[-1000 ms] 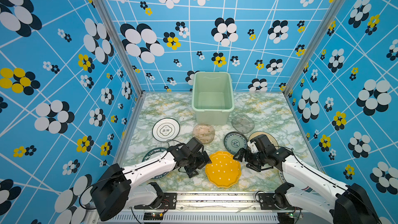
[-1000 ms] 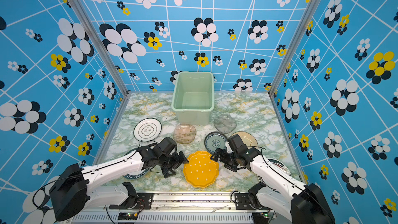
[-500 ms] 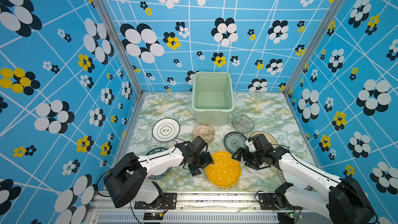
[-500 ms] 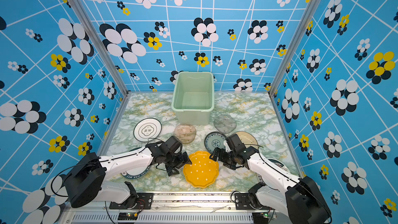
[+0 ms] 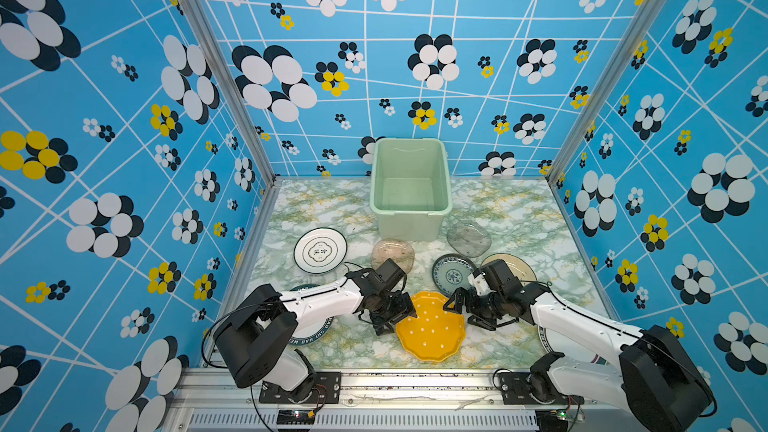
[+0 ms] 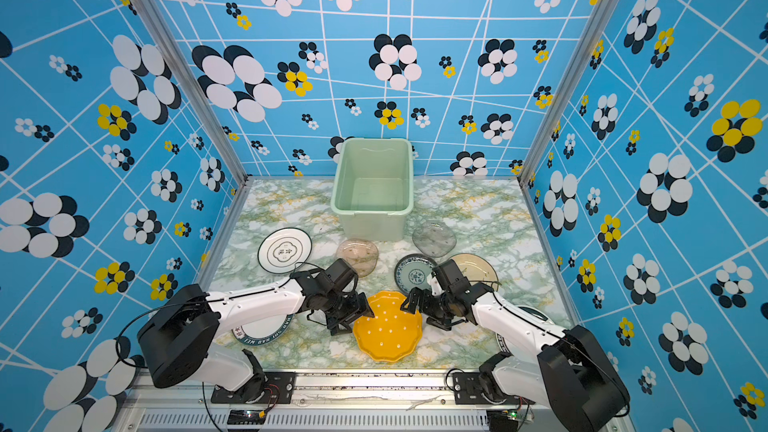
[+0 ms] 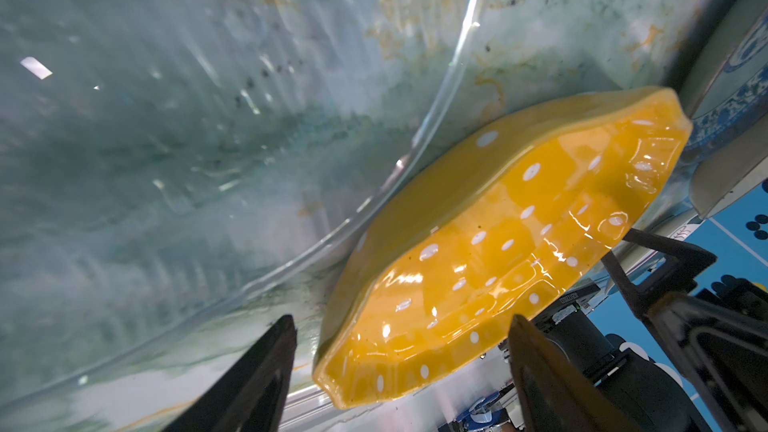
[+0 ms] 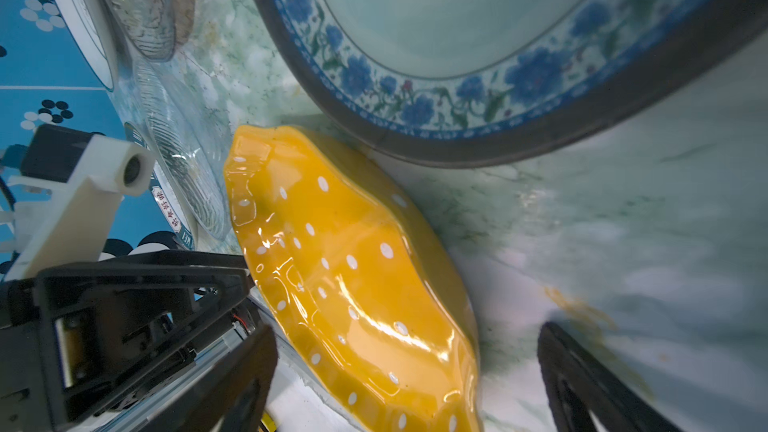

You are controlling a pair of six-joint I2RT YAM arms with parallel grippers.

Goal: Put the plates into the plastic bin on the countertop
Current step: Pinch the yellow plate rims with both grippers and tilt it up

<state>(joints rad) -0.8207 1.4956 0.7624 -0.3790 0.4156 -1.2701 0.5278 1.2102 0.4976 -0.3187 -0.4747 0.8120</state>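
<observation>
Flanking the yellow plate [image 5: 430, 328], left claw [image 7: 401, 320] and right claw [image 8: 409, 328] gape empty (wrist views show the gaps).

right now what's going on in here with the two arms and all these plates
Both arms are at the yellow dotted plate near the front of the countertop. The left gripper has its open jaws astride the plate's rim; the right gripper sits open at the opposite edge. The plastic bin is empty.
</observation>
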